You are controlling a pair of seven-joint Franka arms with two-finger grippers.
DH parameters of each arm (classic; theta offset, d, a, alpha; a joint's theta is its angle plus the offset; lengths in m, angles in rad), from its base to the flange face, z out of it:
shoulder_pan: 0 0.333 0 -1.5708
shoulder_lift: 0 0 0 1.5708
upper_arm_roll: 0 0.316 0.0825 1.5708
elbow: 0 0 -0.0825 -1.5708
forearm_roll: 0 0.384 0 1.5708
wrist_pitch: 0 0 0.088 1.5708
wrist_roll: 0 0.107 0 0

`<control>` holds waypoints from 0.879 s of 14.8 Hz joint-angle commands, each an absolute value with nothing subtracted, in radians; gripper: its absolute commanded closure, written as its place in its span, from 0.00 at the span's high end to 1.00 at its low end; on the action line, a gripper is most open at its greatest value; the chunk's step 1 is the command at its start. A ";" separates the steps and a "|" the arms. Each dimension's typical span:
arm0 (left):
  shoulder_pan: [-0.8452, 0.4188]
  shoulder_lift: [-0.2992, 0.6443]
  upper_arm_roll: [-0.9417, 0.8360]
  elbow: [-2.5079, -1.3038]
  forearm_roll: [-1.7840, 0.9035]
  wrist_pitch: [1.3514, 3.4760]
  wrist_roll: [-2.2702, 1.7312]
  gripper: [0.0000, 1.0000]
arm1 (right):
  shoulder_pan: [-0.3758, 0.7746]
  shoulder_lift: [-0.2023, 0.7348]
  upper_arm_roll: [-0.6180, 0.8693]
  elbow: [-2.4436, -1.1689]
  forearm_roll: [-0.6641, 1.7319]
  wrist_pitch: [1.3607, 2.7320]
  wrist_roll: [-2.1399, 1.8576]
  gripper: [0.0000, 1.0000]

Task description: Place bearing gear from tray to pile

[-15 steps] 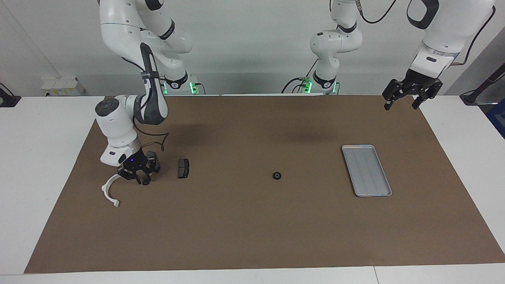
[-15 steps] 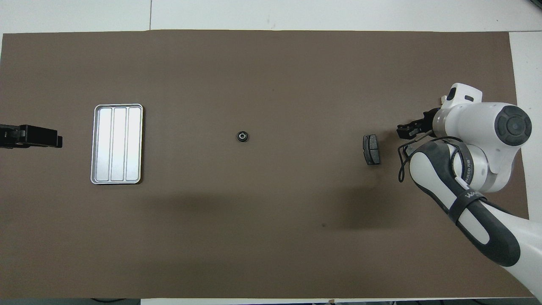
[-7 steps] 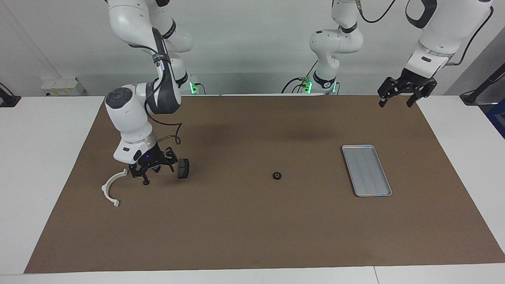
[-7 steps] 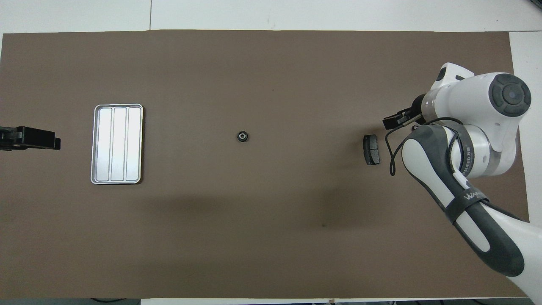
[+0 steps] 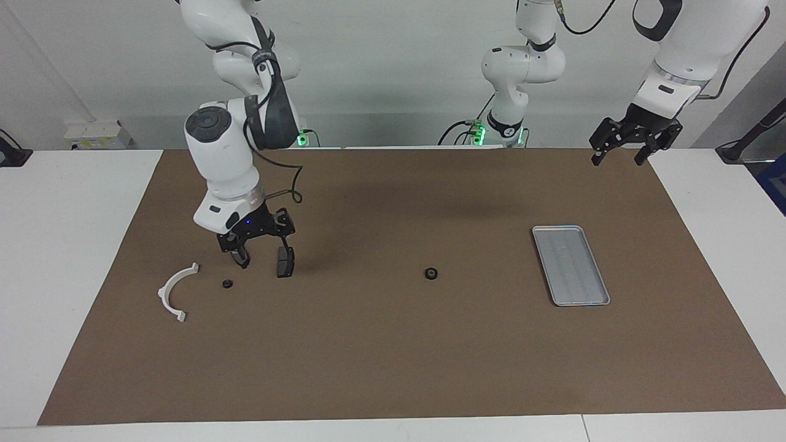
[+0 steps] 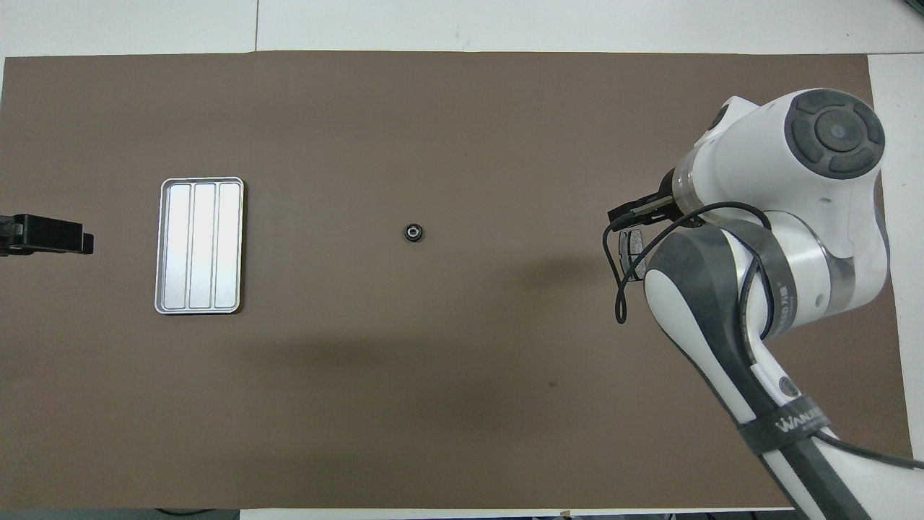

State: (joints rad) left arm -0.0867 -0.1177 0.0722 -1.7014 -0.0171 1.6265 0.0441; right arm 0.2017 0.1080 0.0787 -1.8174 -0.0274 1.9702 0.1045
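Note:
The silver tray lies empty toward the left arm's end of the mat; it also shows in the overhead view. A small black bearing gear lies alone mid-mat. The pile holds a white half-ring, a small black round part and two dark pads. My right gripper is open and empty, raised over the pile between the round part and the pads. My left gripper is open and empty, waiting high near the middle of the mat's short end.
In the overhead view the right arm covers most of the pile; only part of one dark pad shows. The brown mat covers the table; white table surface lies around it.
My right gripper has let go of the small black round part beside the half-ring, risen and moved toward the dark pads. The left gripper has risen slightly.

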 commanded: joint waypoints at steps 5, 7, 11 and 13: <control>-0.080 -0.101 0.075 -1.666 -0.006 1.563 0.048 1.00 | 0.386 0.090 0.086 -1.815 -0.040 1.947 0.570 1.00; -0.078 -0.101 0.074 -1.661 -0.009 1.563 0.048 1.00 | 0.425 0.103 0.086 -1.813 -0.038 1.965 0.650 1.00; -0.080 -0.110 0.072 -1.670 -0.011 1.572 0.049 1.00 | 0.506 0.165 0.086 -1.799 -0.032 2.037 0.782 1.00; -0.080 -0.115 0.072 -1.678 -0.012 1.580 0.051 1.00 | 0.534 0.218 0.086 -1.752 -0.041 2.039 0.822 1.00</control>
State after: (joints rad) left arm -0.0845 -0.1154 0.0739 -1.6912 -0.0159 1.5938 0.0442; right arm 0.5151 0.1563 0.0852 -1.8104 -0.0275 2.0302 0.7750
